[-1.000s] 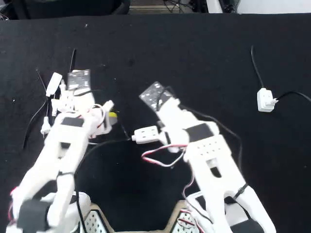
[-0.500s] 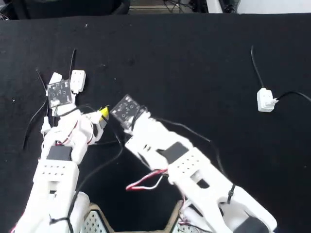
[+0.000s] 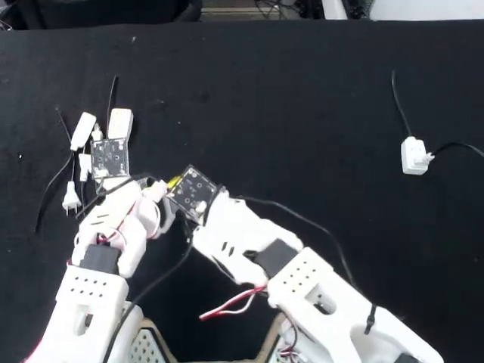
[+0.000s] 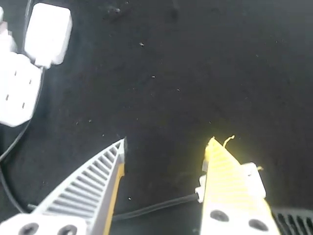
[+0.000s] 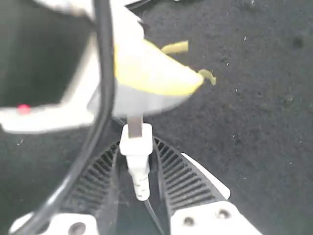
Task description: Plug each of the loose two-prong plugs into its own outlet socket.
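The right arm [image 3: 249,242] has been swung left, against the left arm [image 3: 113,234]. A white plug [image 5: 133,142] is clamped in the right claw [image 5: 138,164], its prongs seemingly hidden behind a yellow finger [image 5: 151,73]. The left claw [image 4: 167,143] is held apart over the table [image 4: 195,58]; beyond, white sockets [image 4: 17,93] are cut off.

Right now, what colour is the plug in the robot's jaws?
White. The plug shows best in the right wrist view.

High view down over table [image 3: 302,91]; wrist views close above it, left pincer [image 4: 167,143] perhaps in both.
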